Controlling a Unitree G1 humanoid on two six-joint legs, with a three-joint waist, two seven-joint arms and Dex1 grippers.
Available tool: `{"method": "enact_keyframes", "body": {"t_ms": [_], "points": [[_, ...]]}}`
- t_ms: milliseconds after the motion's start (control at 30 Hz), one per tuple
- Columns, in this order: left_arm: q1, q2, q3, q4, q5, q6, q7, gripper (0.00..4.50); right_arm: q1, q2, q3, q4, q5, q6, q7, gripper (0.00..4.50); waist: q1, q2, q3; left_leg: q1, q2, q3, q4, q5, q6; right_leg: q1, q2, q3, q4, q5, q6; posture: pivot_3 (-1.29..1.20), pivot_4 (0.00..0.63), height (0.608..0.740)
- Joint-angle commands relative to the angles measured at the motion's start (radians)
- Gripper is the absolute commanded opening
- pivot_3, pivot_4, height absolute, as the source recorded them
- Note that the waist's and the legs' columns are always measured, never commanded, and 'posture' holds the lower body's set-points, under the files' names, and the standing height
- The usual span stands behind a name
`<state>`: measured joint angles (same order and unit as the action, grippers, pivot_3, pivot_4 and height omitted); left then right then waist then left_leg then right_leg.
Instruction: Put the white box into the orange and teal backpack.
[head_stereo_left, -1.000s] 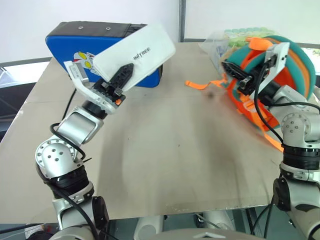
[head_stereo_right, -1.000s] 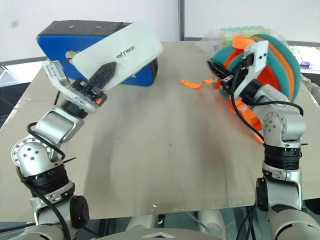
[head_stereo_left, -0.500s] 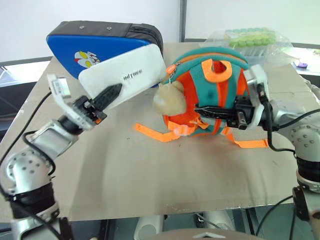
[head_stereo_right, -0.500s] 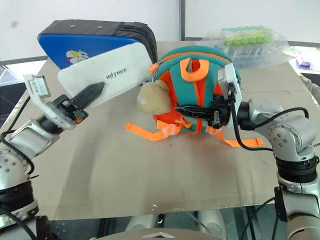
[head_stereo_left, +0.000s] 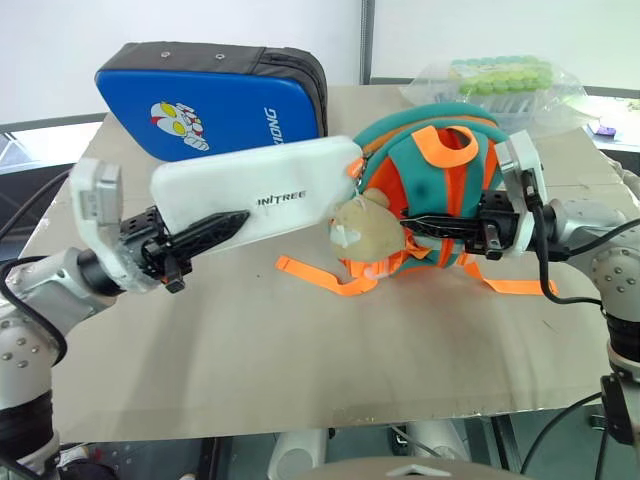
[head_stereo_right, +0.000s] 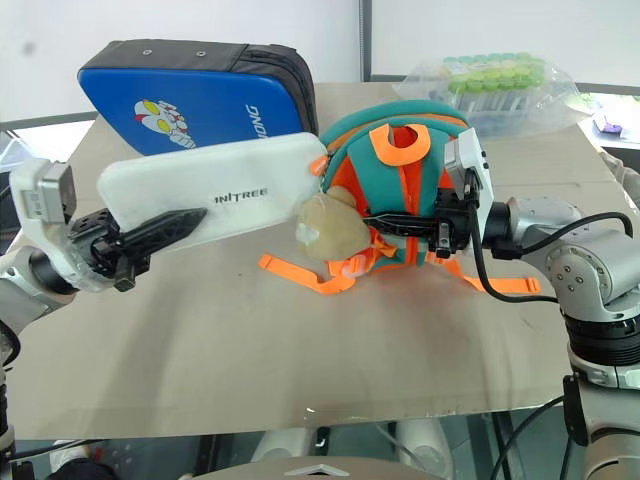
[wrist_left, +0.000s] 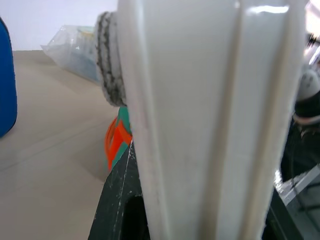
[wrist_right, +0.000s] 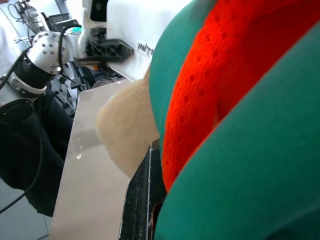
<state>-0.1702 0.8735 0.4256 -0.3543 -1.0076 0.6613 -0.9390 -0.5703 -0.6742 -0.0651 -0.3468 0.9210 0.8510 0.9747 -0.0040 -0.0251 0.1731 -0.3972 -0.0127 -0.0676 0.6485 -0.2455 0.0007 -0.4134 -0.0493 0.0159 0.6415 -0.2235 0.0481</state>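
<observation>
Your left pincer (head_stereo_left: 205, 232) is clamped on the white box (head_stereo_left: 260, 195), flat, round-cornered, dark lettering, its far end touching the orange and teal backpack (head_stereo_left: 430, 185) above the beige plush charm (head_stereo_left: 362, 232). Your right pincer (head_stereo_left: 425, 224) is closed on the backpack. Bare worktop (head_stereo_left: 330, 360) lies nearer you than the backpack

1 white box (head_stereo_left: 262, 193) — 1 backpack (head_stereo_left: 440, 190) — 1 blue case (head_stereo_left: 200, 97).

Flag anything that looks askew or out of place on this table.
The orange and teal backpack stands upright, orange straps trailing loose across the tabletop, plush charm flopped in front. The white box is outside it, its end against the teal rim.
</observation>
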Motion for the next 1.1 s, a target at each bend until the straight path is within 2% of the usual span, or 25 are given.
{"method": "enact_keyframes", "body": {"t_ms": [33, 100, 267, 433, 567, 633, 767, 833, 867, 900, 967, 1000, 1100], "points": [[-0.047, 0.043, -0.097, -0.034, 0.186, -0.16, -0.092, 0.84, 0.007, -0.026, -0.06, -0.033, 0.046, -0.004, 0.025, 0.07, 0.001, 0.0, 0.0, 0.0, 0.0, 0.0, 0.0, 0.0, 0.0, 0.0, 0.0, 0.0, 0.0, 0.0, 0.0, 0.0, 0.15, 0.74], [-0.086, 0.052, -0.16, -0.004, 0.293, -0.254, -0.129, 0.84, 0.013, -0.039, -0.061, -0.035, 0.047, -0.009, 0.03, 0.07, -0.001, 0.0, 0.0, 0.0, -0.001, 0.001, 0.0, 0.0, 0.0, 0.0, 0.0, 0.001, 0.0, 0.0, 0.0, 0.0, 0.15, 0.74], [-0.24, 0.041, -0.292, 0.029, 0.391, -0.277, -0.147, 0.84, 0.01, -0.013, -0.065, -0.041, 0.064, -0.039, 0.027, 0.07, -0.004, 0.0, 0.0, 0.0, 0.0, 0.001, 0.0, 0.0, 0.0, 0.0, 0.0, 0.001, 0.0, 0.0, 0.0, 0.0, 0.15, 0.74], [-0.466, -0.072, -0.473, 0.041, 0.429, -0.083, -0.045, 0.84, 0.007, 0.031, -0.022, -0.067, 0.012, -0.092, 0.014, 0.07, -0.003, 0.0, 0.001, -0.001, -0.001, 0.0, 0.002, 0.0, 0.0, 0.001, 0.0, 0.0, 0.0, 0.0, 0.001, 0.0, 0.15, 0.74], [-0.606, -0.209, -0.644, 0.118, 0.53, 0.042, 0.038, 0.84, 0.031, 0.061, 0.02, -0.115, -0.019, -0.129, 0.013, 0.07, -0.007, 0.0, 0.001, -0.002, -0.001, -0.001, 0.003, 0.0, 0.001, 0.001, 0.0, 0.0, 0.001, 0.001, 0.003, 0.0, 0.15, 0.74], [-0.65, -0.289, -0.711, 0.199, 0.617, 0.009, 0.084, 0.84, 0.042, 0.075, 0.025, -0.13, -0.018, -0.131, -0.001, 0.07, -0.007, 0.0, 0.001, -0.002, -0.002, -0.002, 0.003, 0.0, 0.001, 0.001, 0.0, -0.001, 0.001, 0.001, 0.003, 0.0, 0.15, 0.74], [-0.665, -0.364, -0.816, 0.284, 0.72, -0.08, 0.046, 0.84, 0.066, 0.085, 0.02, -0.137, -0.047, -0.157, -0.036, 0.07, -0.011, 0.0, 0.001, -0.001, -0.002, -0.002, 0.002, 0.0, 0.001, 0.0, 0.0, 0.0, 0.001, 0.001, 0.003, 0.0, 0.15, 0.74], [-0.648, -0.355, -0.846, 0.319, 0.794, -0.14, 0.049, 1.88, 0.075, 0.091, 0.014, -0.133, -0.076, -0.163, -0.086, 0.0, -0.009, 0.0, 0.001, -0.001, -0.002, -0.002, 0.002, 0.0, 0.001, 0.001, 0.0, 0.0, 0.001, 0.001, 0.003, 0.0, 0.15, 0.74], [-0.638, -0.358, -0.821, 0.33, 0.804, -0.158, 0.068, 2.2, 0.078, 0.093, 0.015, -0.127, -0.095, -0.168, -0.106, 0.0, -0.008, 0.0, 0.0, -0.001, -0.002, -0.002, 0.002, 0.0, 0.001, 0.001, 0.0, 0.0, 0.002, 0.001, 0.003, 0.0, 0.15, 0.74], [-0.631, -0.363, -0.801, 0.338, 0.809, -0.169, 0.08, 2.88, 0.079, 0.095, 0.016, -0.122, -0.107, -0.173, -0.119, 0.0, -0.006, 0.0, 0.001, 0.0, -0.002, -0.002, 0.003, 0.0, 0.001, 0.001, 0.0, 0.0, 0.002, 0.001, 0.003, 0.0, 0.15, 0.74], [-0.612, -0.376, -0.665, 0.305, 0.694, -0.095, 0.089, 3.56, 0.082, 0.093, 0.022, -0.104, -0.157, -0.183, -0.158, 0.0, -0.006, 0.0, 0.001, 0.0, -0.002, -0.002, 0.003, 0.0, 0.001, 0.001, 0.0, 0.0, 0.002, 0.001, 0.003, 0.0, 0.15, 0.74], [-0.598, -0.364, -0.564, 0.276, 0.585, -0.021, 0.066, 3.94, 0.079, 0.097, 0.027, -0.085, -0.185, -0.197, -0.171, 0.0, -0.008, 0.0, 0.001, 0.0, -0.001, -0.002, 0.003, 0.0, 0.001, 0.001, 0.0, 0.0, 0.002, 0.001, 0.003, 0.0, 0.15, 0.74], [-0.541, -0.253, -0.346, 0.211, 0.325, 0.204, -0.034, 3.94, 0.068, 0.106, 0.038, -0.035, -0.247, -0.215, -0.21, 0.0, -0.029, 0.0, 0.001, 0.0, 0.0, -0.003, 0.004, 0.0, 0.001, 0.0, 0.001, 0.001, 0.003, 0.001, 0.003, 0.0, 0.15, 0.74]]}}
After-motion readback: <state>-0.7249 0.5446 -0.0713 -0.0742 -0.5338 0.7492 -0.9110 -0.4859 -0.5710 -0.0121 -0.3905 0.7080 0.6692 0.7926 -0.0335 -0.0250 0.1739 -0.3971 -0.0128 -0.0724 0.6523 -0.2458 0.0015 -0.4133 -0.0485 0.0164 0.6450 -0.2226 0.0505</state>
